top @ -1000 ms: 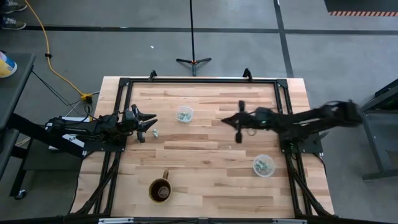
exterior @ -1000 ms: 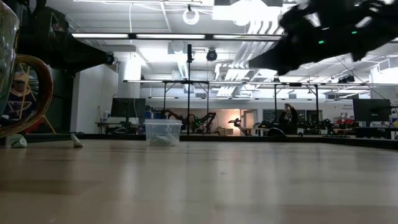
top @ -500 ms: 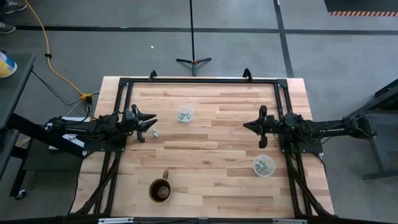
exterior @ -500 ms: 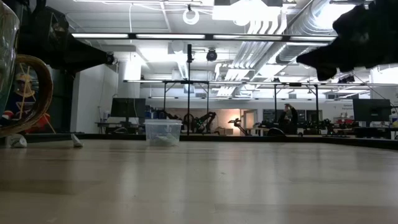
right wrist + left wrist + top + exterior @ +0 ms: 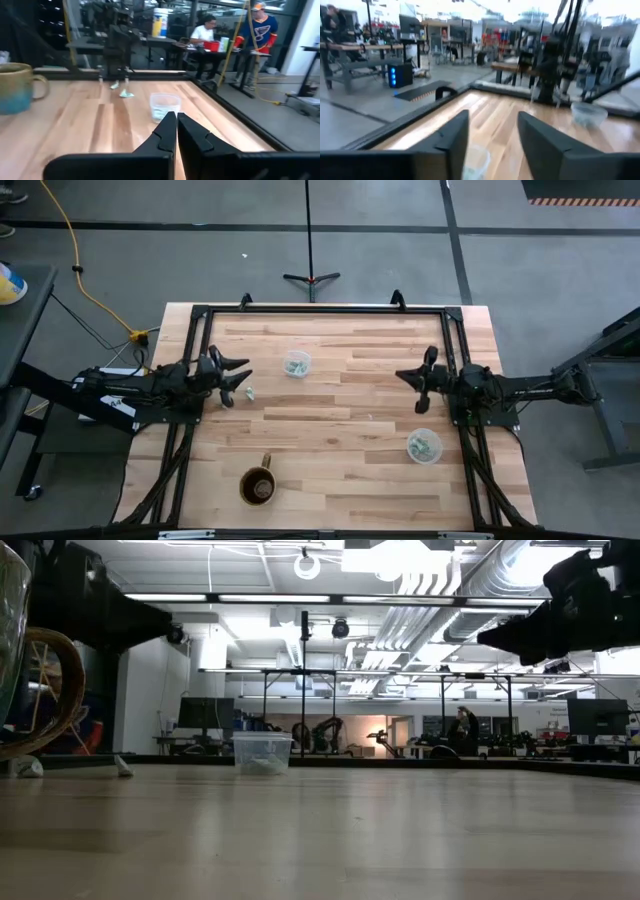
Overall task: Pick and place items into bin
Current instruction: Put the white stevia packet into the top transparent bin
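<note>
A tiny pale green-and-white piece (image 5: 251,392) lies on the wooden table just ahead of my left gripper (image 5: 238,377), which hovers open near the table's left edge. In the right wrist view two such pieces (image 5: 125,93) lie beyond a clear cup (image 5: 165,106). That cup (image 5: 296,363) stands toward the far side, with pale pieces inside. A second clear cup (image 5: 424,446), also holding pieces, stands toward the near right. My right gripper (image 5: 418,379) hangs shut above the table's right part, touching nothing. In the left wrist view the open fingers (image 5: 455,132) frame the nearer cup.
A brown and blue mug (image 5: 258,486) stands near the table's near edge, and looms large at the left of the low view (image 5: 30,690). A black frame (image 5: 320,310) runs around the table. Bare wood lies between the two arms. People sit at desks in the room beyond (image 5: 207,31).
My right arm has drawn back from the table's middle toward its right edge, quickly at first and then slowing, and the gripper has turned as it went. The cups, the mug and the pieces have stayed where they were.
</note>
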### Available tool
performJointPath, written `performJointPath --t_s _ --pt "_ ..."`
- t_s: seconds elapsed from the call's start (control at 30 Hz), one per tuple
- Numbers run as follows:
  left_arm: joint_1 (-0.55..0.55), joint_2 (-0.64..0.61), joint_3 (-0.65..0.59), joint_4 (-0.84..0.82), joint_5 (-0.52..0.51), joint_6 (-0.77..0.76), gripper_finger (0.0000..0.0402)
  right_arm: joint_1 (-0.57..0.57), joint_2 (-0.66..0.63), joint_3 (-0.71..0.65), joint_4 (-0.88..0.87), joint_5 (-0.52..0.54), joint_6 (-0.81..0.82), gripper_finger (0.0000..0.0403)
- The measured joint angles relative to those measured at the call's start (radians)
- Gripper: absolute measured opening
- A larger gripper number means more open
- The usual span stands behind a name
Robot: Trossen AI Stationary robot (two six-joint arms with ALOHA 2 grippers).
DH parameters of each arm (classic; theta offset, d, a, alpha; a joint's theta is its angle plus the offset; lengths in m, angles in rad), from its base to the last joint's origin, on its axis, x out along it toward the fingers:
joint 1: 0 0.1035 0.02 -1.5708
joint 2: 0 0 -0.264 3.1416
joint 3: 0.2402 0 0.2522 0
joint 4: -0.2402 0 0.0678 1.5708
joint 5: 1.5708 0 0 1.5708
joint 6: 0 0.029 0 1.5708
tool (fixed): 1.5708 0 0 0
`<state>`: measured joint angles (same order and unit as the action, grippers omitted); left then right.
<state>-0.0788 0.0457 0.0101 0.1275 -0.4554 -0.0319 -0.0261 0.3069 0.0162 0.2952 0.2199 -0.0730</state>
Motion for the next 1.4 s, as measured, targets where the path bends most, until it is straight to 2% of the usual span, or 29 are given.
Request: performJointPath --t_s 0.07,0.17,0.3,0.6,0.73,0.9,1.03,1.23,1.4 --pt "0.0 0.014 0.001 0.044 -0.001 -0.003 0.0241 0.0 0.0 0.0 -0.001 0.033 -0.01 0.0004" --pt "0.0 0.054 0.025 0.019 -0.001 -0.077 0.0292 0.0 0.0 0.0 0.0 0.093 -0.028 0.0001" --pt "0.0 0.149 0.092 -0.053 -0.004 -0.247 0.0318 0.0 0.0 0.0 -0.001 0.168 -0.04 0.0004" --pt "0.0 0.504 0.302 -0.34 -0.091 -0.667 0.0273 0.0 0.0 0.0 -0.001 0.195 -0.04 0.0007" --pt "0.0 0.659 0.389 -0.493 -0.067 -0.859 0.0255 0.0 0.0 0.0 -0.002 0.195 -0.06 0.0007" --pt "0.0 0.823 0.456 -0.606 -0.043 -1.052 0.0242 0.0 0.0 0.0 -0.003 0.196 -0.07 0.0007" --pt "0.0 0.92 0.495 -0.688 0.012 -1.172 0.0237 0.0 0.0 0.001 -0.007 0.192 -0.068 0.0009" --pt "0.0 1.015 0.51 -0.737 0.152 -1.312 0.0237 0.0 0.0 0.001 -0.028 0.191 -0.067 0.0005" --pt "0.0 1.047 0.51 -0.752 0.173 -1.368 0.0237 0.0 0.001 0.001 -0.038 0.19 -0.067 0.0001"
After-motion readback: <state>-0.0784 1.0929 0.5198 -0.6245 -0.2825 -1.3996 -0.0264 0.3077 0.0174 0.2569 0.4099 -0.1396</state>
